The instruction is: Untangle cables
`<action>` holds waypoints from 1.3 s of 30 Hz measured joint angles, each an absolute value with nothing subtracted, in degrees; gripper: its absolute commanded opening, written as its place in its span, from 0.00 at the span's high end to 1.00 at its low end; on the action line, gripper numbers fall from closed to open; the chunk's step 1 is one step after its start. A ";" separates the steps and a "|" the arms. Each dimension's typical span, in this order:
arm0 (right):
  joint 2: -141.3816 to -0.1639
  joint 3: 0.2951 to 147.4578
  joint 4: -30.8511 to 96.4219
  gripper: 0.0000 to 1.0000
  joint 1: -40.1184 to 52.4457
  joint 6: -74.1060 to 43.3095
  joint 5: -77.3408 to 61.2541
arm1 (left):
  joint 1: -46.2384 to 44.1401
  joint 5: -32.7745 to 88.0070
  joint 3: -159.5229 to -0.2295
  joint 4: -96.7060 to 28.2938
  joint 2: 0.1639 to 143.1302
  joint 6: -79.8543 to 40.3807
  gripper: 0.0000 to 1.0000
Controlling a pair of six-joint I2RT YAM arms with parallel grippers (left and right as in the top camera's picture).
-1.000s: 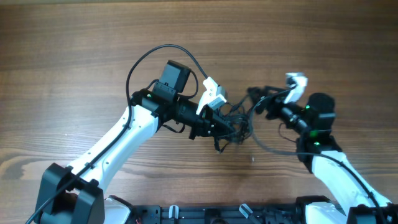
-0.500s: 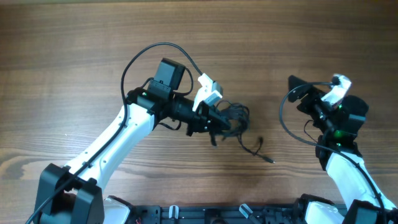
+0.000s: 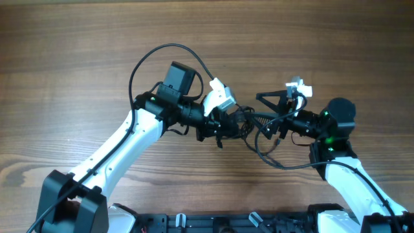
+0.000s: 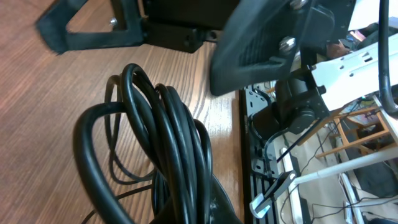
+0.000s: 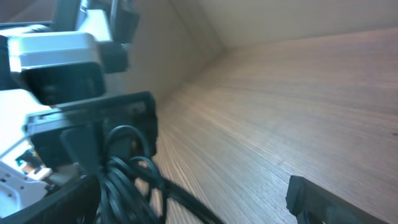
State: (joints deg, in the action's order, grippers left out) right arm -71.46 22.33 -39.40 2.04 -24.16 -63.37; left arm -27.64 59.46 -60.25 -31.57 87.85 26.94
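The left gripper (image 3: 228,128) is pinching the cables (image 3: 248,123) over the wood-grain table (image 3: 77,45), the right gripper (image 3: 261,115) is gaping wide beside them, and room clutter (image 4: 348,137) is showing past the table's edge.

Overhead: tips of the left claw (image 3: 225,126) are lost inside the cables (image 3: 249,122), so the grip point is unseen; plug ends and single strands just ahead of that claw are too small to separate. Left wrist view: the cables are cut off by the lower edge at the claw's mouth. Right wrist view: soft throughout, with both fingers (image 5: 311,198) of the right claw (image 5: 186,198) clipped by the bottom edge.
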 measured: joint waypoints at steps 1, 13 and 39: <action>-71.42 22.46 -37.23 0.03 2.28 -23.38 -62.19 | -27.77 59.61 -60.25 -31.57 87.85 26.94 0.96; -71.44 22.39 -27.92 0.04 2.33 -19.11 -48.99 | -27.81 69.78 -60.25 -31.75 87.85 26.94 0.96; -71.40 22.39 -33.10 0.29 -0.40 -19.40 -73.06 | -27.90 60.20 -60.14 -25.21 87.85 13.91 0.96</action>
